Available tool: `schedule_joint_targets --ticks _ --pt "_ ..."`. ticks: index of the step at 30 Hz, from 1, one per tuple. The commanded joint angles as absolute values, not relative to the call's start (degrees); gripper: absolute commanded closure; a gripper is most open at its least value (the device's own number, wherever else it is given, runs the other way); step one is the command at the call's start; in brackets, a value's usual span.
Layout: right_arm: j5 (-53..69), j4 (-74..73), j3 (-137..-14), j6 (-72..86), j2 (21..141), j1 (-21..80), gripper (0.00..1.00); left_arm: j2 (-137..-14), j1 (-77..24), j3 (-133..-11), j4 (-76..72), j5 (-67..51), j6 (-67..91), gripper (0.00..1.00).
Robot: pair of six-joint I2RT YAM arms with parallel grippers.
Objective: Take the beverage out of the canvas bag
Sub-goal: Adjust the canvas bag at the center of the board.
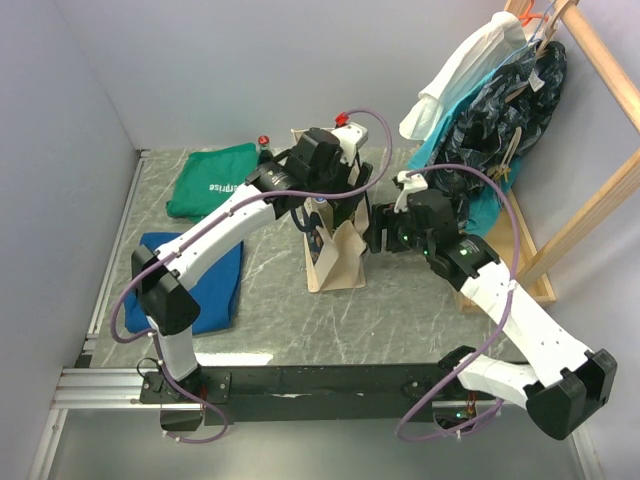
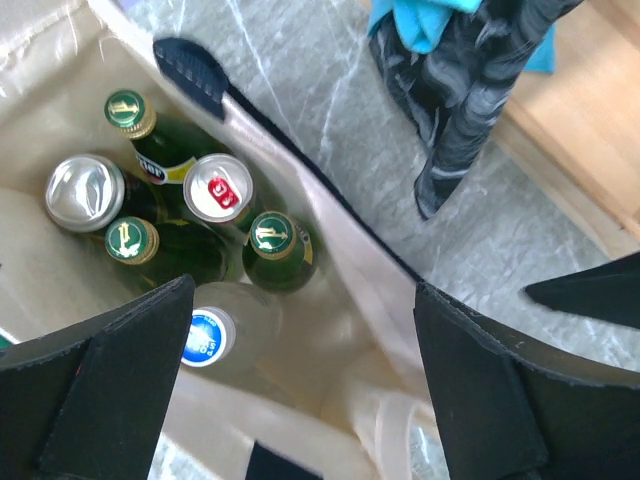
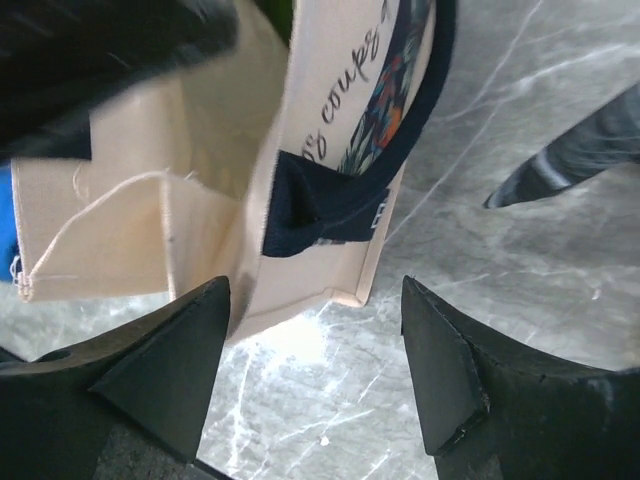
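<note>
A cream canvas bag (image 1: 340,260) stands upright at the middle of the grey marbled tabletop (image 1: 400,320), mouth open to the ceiling. Two robot arms reach to it from the near edge.

The left pincer (image 2: 304,285) hangs directly over the bag's mouth, released and spread wide. I judge it is lined up to come down on one of the drinks. Nothing is between its jaws.

The right pincer (image 3: 315,281) sits low at the bag's 3 o'clock side. Its jaws are apart and grasp nothing. The bag's lower corner and a navy handle (image 3: 330,215) lie in the gap beyond them. It looks placed there to steady the soft bag.

All the drinks but one are inside the bag, standing upright and packed close, so only their tops show. I count six:
- three green bottles (image 2: 272,235) with green-and-gold caps
- two cans (image 2: 85,190), one plain silver on top, one with a red tab
- one clear bottle (image 2: 205,335) with a blue cap, nearest the open jaws

One red-capped bottle is out of the bag.

Two folded cloths lie flat on the tabletop. The green cloth (image 1: 215,178) is at 10 o'clock from the bag, and the blue cloth (image 1: 210,280) is at 9 o'clock. A wooden clothes rack (image 1: 590,200) hung with garments stands at 2 o'clock.
</note>
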State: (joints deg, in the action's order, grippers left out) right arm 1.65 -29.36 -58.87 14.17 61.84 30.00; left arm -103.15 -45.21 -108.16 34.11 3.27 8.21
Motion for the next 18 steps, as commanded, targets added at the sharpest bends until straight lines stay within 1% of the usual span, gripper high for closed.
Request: schedule_joint_targets --ticks 1,5,8,14,18 --pt "-3.1 -30.9 -62.7 14.2 58.0 30.6 0.24 -103.6 -45.2 -110.2 34.3 4.2 7.2 0.04" --pt "-6.1 -29.7 -64.3 14.7 55.8 30.5 0.21 -103.7 -44.8 -108.9 33.8 4.7 7.7 0.04" --pt "-7.3 -27.9 -64.6 14.7 54.0 30.6 0.16 -103.8 -44.2 -108.3 33.4 4.9 7.5 0.04" --pt "-9.6 -26.0 -64.9 14.9 51.3 30.6 0.13 -105.4 -42.9 -108.1 32.0 1.8 6.2 0.04" --pt "-10.8 -25.1 -64.1 14.0 50.2 30.5 0.09 -108.1 -42.5 -111.3 33.6 2.2 6.4 0.04"
